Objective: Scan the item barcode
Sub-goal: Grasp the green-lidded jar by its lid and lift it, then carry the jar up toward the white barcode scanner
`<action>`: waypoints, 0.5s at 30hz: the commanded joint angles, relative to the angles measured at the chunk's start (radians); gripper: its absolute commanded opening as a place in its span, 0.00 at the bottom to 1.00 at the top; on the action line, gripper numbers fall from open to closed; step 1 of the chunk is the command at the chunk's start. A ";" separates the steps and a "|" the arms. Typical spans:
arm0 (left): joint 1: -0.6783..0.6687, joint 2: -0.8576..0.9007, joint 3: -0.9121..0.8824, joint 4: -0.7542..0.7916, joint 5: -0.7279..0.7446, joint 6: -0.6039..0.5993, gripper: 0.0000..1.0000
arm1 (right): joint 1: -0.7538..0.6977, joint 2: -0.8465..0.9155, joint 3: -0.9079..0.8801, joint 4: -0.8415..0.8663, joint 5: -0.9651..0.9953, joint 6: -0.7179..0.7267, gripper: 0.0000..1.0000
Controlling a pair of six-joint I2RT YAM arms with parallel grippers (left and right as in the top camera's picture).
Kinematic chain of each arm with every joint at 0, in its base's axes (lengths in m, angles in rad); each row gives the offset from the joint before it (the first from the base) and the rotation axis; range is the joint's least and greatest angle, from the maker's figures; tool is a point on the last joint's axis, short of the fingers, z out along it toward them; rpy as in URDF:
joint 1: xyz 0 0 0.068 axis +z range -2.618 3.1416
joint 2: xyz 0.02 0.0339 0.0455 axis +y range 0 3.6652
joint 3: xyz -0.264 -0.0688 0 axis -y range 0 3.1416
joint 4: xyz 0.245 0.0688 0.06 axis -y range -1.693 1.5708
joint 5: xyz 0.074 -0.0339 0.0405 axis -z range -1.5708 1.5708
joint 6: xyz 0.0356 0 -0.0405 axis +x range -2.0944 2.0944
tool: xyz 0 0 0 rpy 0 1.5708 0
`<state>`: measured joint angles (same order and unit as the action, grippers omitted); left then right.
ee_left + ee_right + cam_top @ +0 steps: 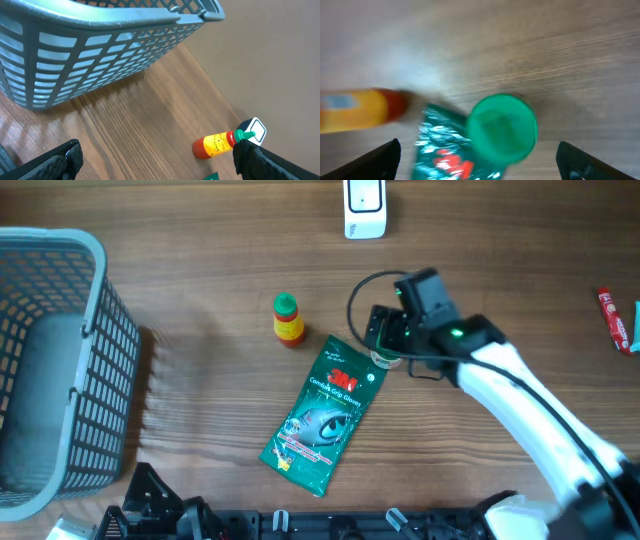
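A white barcode scanner stands at the table's far edge. My right gripper hovers open over a small item with a round green lid, which sits at the top corner of a green 3M glove pack. In the right wrist view the lid lies between the wide-apart fingers of that gripper, touching neither, and the view is blurred. An orange sauce bottle with a green cap stands left of it. My left gripper is open and empty near the front edge.
A grey plastic basket fills the left side and shows in the left wrist view as a basket. A red packet lies at the far right edge. The bottle lies ahead of the left fingers.
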<state>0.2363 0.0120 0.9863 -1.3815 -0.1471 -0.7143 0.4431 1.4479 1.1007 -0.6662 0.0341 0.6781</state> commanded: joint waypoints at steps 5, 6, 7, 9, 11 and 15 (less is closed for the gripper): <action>-0.004 -0.007 0.000 0.004 0.001 -0.001 1.00 | 0.001 -0.252 0.038 -0.016 0.005 0.324 1.00; -0.003 -0.007 0.000 0.004 0.001 -0.001 1.00 | 0.001 -0.245 0.037 -0.017 0.005 0.359 1.00; -0.003 -0.007 0.000 0.004 0.001 -0.001 1.00 | 0.001 -0.238 0.037 -0.019 -0.007 0.383 1.00; -0.003 -0.007 0.000 0.004 0.001 -0.001 1.00 | 0.001 -0.220 0.037 -0.023 -0.009 0.398 0.99; -0.003 -0.007 0.000 0.004 0.001 -0.001 1.00 | 0.001 -0.204 0.037 -0.039 -0.011 0.399 1.00; -0.003 -0.007 0.000 0.004 0.001 -0.001 1.00 | 0.001 -0.152 0.036 -0.113 -0.040 0.666 1.00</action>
<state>0.2363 0.0116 0.9863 -1.3808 -0.1474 -0.7143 0.4431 1.2549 1.1233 -0.7322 0.0143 1.1282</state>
